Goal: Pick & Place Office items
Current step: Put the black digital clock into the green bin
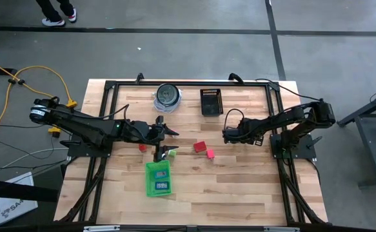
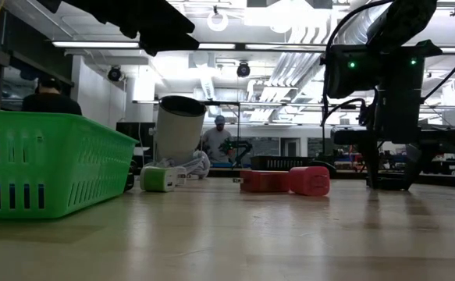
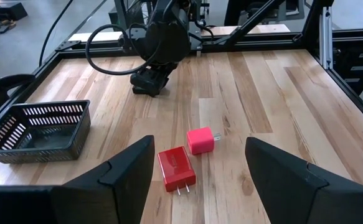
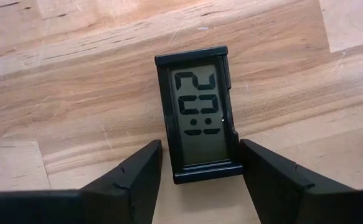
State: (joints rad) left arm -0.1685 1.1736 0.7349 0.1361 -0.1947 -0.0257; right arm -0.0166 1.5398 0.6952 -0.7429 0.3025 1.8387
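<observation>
A black digital clock (image 4: 200, 115) lies flat on the wooden table, display up. My right gripper (image 4: 200, 177) points down over it and is open, with a finger on each side of the clock's near end. At mid-table my left gripper (image 3: 197, 180) hangs open above the table, touching nothing. Ahead of it lie a red plug block (image 3: 177, 168) and a pink one (image 3: 200, 140). A green-and-white piece (image 1: 171, 153) and a small red piece (image 1: 142, 148) lie near the green tray (image 1: 150, 187), which holds blue pieces (image 1: 161, 173). My right gripper comes from above, pointing steeply down, its fingers (image 4: 145, 171) close beside the two long sides of the clock's near end (image 4: 206, 168). I cannot tell whether they touch it. The clock rests flat on the table.
A round clear-and-dark container (image 1: 168, 96) and a black mesh basket (image 1: 211, 102) stand at the far edge. A black metal frame (image 1: 110, 87) borders the table. Bare wood lies near the front edge and to the right. People stand in the room beyond.
</observation>
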